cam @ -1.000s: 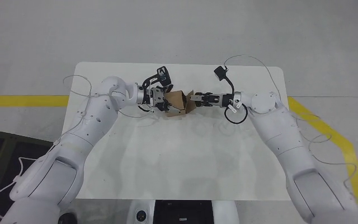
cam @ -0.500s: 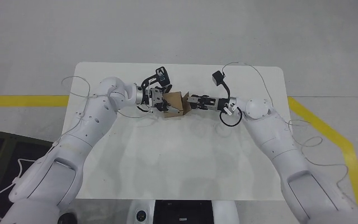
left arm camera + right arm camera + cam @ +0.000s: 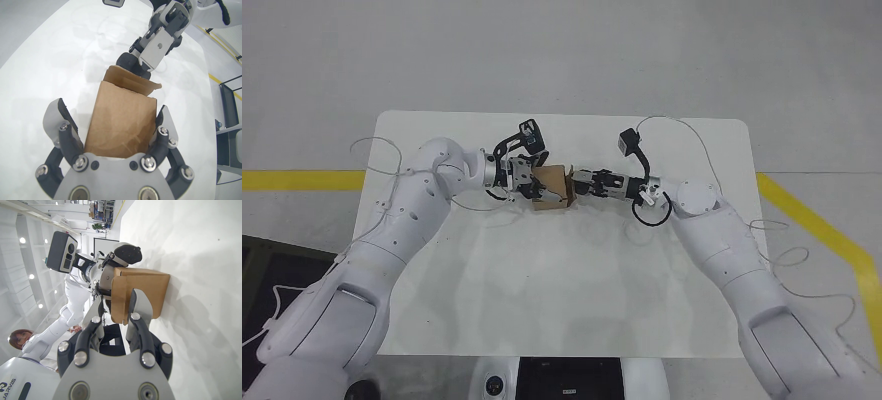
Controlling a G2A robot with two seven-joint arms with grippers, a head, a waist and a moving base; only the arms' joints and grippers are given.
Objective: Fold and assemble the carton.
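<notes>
You see the white desk (image 3: 572, 300) with both arms meeting over its far middle. The brown carton (image 3: 553, 184) lies there on its side, right between the two hands. Your left hand (image 3: 111, 106) is released. Its fingers are spread wide, and one end of the carton sits between them. Your right hand (image 3: 117, 295) is pushing on a flap at the other end, with both fingers on its outer side.
</notes>
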